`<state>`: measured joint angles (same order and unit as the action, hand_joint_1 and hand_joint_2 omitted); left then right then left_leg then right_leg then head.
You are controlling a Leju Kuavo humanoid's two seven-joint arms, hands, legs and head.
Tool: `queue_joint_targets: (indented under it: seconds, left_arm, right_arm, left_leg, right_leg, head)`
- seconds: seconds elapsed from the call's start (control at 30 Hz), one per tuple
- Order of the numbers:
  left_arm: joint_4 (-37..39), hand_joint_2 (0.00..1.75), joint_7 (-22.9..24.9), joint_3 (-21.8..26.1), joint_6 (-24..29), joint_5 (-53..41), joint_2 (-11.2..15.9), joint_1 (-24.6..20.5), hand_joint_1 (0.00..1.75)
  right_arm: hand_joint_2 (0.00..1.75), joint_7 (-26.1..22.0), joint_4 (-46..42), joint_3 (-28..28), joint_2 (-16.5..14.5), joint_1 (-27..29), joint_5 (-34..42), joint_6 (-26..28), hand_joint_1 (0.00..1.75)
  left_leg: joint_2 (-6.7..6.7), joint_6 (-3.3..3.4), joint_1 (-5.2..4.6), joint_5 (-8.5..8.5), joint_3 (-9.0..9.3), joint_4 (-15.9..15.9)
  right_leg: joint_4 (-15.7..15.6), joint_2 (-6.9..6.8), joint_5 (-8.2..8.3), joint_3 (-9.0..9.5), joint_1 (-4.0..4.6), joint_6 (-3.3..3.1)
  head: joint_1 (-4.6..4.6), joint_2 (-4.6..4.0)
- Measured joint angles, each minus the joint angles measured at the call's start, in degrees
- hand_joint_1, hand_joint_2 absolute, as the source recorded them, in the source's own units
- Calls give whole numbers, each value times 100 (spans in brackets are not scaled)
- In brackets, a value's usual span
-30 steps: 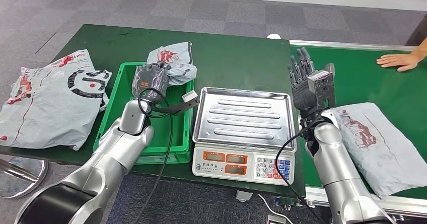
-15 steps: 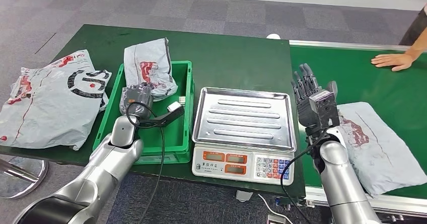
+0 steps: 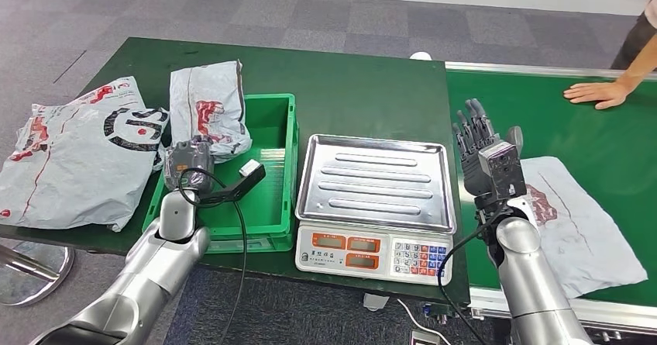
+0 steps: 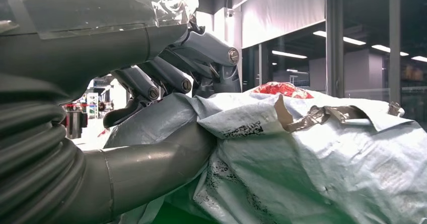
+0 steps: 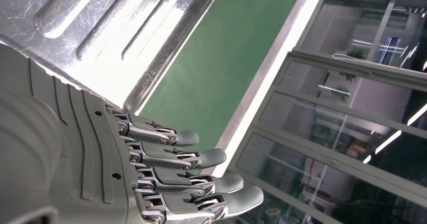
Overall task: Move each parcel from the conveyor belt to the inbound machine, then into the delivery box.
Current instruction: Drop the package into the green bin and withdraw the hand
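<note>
Two hands: left hand [image 3: 188, 161] grips parcel [image 3: 207, 108], apparently draped over crate [image 3: 280, 174] rim at 10 o'clock, long axis toward 12; right hand [image 3: 480, 147] splayed, empty.

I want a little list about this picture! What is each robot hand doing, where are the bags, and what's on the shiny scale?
left hand: holds the small grey parcel at the green box, parcel lying over the box's far left rim
right hand: open, fingers apart, holds nothing, raised between scale and belt
scale tray: bare, nothing on it
belt parcel: lies flat on the green conveyor belt, beside the right arm
big parcel: on the table, left of the green box
person's hand: rests on the belt's far end
</note>
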<state>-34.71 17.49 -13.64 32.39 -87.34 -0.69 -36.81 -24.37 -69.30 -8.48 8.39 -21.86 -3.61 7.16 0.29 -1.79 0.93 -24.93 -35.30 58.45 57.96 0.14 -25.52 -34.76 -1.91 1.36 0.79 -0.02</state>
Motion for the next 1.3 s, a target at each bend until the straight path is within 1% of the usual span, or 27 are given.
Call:
queue_joint_targets:
  seconds: [0.2,0.33,0.4,0.5,0.57,0.63,0.7,0.77,0.83,0.97,1.1,1.3]
  left_arm:
    - [-148,175,0,0,0,0,38,83,175]
    - [-194,175,-45,5,37,8,48,106,0]
    - [-267,175,-292,44,204,113,51,139,0]
    - [-489,175,-1103,140,483,785,48,174,0]
    - [-649,175,-1827,196,536,1653,12,151,0]
    - [-773,175,-2521,235,445,2663,-85,62,0]
    - [-837,175,-2947,258,255,3442,-227,-86,0]
    - [-851,175,-3075,264,148,3798,-381,-239,0]
    - [-832,175,-3078,264,135,3925,-518,-368,0]
    - [-854,175,-3142,264,144,4160,-692,-470,0]
    - [-914,175,-3162,264,137,4228,-775,-471,0]
    - [-1202,175,-3163,264,122,4347,-792,-409,0]
  right_arm:
    - [0,-2,16,0,0,0,0,1,0]
    - [0,7,21,0,-2,-3,1,1,0]
    - [0,54,23,0,-1,-14,10,-3,0]
    - [0,155,28,0,17,-55,73,-14,0]
    - [0,192,65,0,38,-105,122,15,0]
    - [0,199,177,0,54,-182,151,96,0]
    - [0,158,340,0,58,-254,147,195,0]
    - [0,97,507,0,56,-294,107,282,0]
    - [0,43,674,0,48,-323,45,343,0]
    - [0,2,991,-2,-5,-394,-93,423,0]
    - [0,2,1150,-2,-61,-429,-141,455,0]
    - [0,132,1199,-2,-176,-422,-400,564,0]
  left_leg:
    - [0,0,0,0,0,1]
    - [0,0,0,1,0,1]
    - [0,0,0,1,0,1]
    - [-1,0,0,1,0,2]
    - [-1,0,0,1,0,3]
    - [-2,1,0,2,-1,4]
    - [-7,2,-1,2,-1,7]
    - [-13,3,-2,3,-2,8]
    - [-13,3,-2,3,-2,8]
    - [-13,3,-1,3,-1,7]
    - [-14,2,0,3,-1,4]
    - [-13,2,-1,3,-2,3]
  right_leg:
    - [0,0,0,1,0,0]
    - [0,0,1,1,0,0]
    - [0,0,1,1,0,0]
    - [0,-2,1,-1,0,0]
    - [0,-3,1,-1,0,0]
    - [0,-4,1,0,-1,1]
    - [-1,-9,2,4,-1,2]
    - [-1,-14,2,8,-1,2]
    - [-1,-14,3,9,-2,3]
    - [-1,-13,4,8,-1,4]
    - [0,-14,3,7,1,3]
    - [-1,-13,3,7,0,3]
  head:
    - [0,0]
    - [0,0]
    - [0,0]
    - [0,0]
    - [0,0]
    - [0,0]
    - [0,0]
    - [-1,0]
    - [-2,0]
    - [0,0]
    - [-1,1]
    - [-1,1]
